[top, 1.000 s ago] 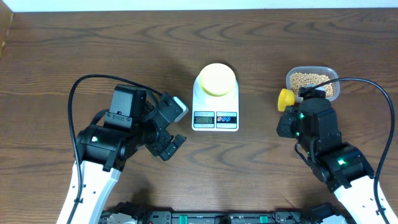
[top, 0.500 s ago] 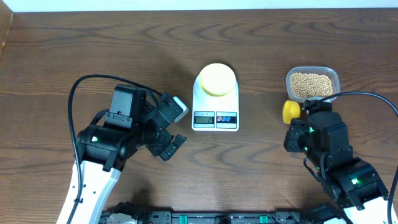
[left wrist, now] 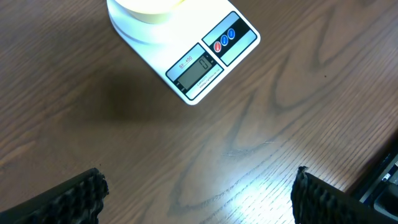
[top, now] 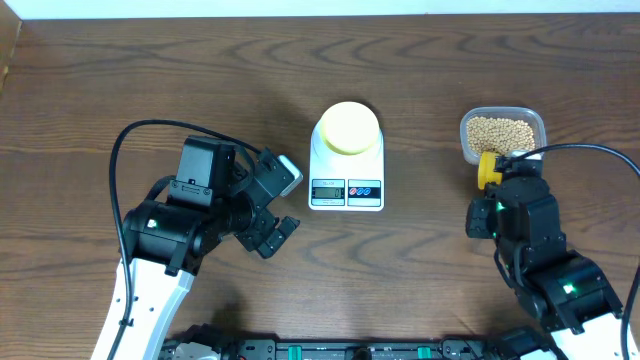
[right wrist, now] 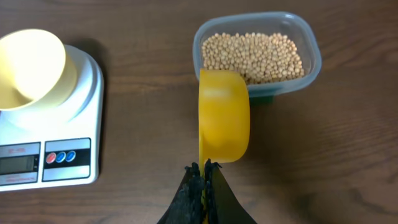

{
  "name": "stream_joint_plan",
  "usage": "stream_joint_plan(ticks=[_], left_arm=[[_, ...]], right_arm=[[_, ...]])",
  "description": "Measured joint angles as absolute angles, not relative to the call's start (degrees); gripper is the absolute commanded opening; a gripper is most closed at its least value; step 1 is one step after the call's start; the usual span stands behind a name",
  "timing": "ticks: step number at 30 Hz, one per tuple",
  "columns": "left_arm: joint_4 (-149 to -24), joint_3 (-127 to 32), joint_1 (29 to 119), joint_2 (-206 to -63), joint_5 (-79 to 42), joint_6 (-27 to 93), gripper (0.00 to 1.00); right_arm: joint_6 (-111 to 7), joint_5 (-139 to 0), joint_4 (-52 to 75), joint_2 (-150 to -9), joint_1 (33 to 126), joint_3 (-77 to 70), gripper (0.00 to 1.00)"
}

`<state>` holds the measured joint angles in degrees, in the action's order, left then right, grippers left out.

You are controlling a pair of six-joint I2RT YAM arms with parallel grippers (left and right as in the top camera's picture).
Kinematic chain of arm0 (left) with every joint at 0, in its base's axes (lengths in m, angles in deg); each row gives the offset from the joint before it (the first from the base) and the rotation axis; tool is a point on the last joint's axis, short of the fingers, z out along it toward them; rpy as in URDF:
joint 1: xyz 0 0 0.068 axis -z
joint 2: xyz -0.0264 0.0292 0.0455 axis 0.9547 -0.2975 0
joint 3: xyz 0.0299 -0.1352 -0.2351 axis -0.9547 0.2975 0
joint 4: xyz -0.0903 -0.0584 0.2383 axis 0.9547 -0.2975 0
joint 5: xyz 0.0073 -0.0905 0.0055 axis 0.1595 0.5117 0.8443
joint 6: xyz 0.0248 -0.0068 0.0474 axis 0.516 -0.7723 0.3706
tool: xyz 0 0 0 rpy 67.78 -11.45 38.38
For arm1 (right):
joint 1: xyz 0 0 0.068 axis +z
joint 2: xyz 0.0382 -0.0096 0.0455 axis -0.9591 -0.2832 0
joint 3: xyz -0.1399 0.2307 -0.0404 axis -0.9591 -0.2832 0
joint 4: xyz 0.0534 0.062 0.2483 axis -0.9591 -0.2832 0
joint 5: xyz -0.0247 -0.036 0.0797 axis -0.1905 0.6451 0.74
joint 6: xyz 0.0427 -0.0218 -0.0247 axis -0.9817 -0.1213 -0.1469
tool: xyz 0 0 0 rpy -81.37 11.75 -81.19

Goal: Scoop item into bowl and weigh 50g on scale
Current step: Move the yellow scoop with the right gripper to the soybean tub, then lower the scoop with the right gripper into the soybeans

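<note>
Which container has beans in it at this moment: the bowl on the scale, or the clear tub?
The clear tub has them: it is filled with tan beans. The pale-yellow bowl standing on the scale shows only its bare inside, with no beans.

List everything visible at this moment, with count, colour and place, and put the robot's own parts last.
table: one, dark brown wood, under everything
scale: one, white, centre of the table, display and buttons facing the robot
bowl: one, pale yellow, on the scale's platform
tub: one, clear plastic, right of the scale
beans: many, tan, inside the tub
scoop: one, bright yellow, at the tub's near edge, handle in the right gripper
left gripper: one, black, open, holding nothing, left of the scale
right gripper: one, black, shut on the scoop's handle, near the tub
</note>
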<state>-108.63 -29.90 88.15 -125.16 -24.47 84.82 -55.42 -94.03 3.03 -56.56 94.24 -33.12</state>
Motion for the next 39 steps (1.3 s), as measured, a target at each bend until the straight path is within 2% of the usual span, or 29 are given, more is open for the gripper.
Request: stream_joint_plan(ticks=[13,23,31,39], left_arm=[[-108.6,-29.9,88.2,-125.2,-24.5,84.8,0.97],[-108.6,-29.9,88.1,-125.2,-24.5,84.8,0.97],[-108.6,-29.9,88.1,-125.2,-24.5,84.8,0.97],[-108.6,-29.9,88.1,-125.2,-24.5,84.8,0.97]], right_arm=[[-63.1,-91.2,3.0,-63.2,94.2,-33.1,0.01],[-60.6,-95.7,7.1,-66.6,93.8,-33.1,0.01],[-56.7,-94.5,5.8,-67.8,86.2,-29.9,0.01],[-50.5,-90.6,-2.0,-77.5,77.9,-14.1,0.01]])
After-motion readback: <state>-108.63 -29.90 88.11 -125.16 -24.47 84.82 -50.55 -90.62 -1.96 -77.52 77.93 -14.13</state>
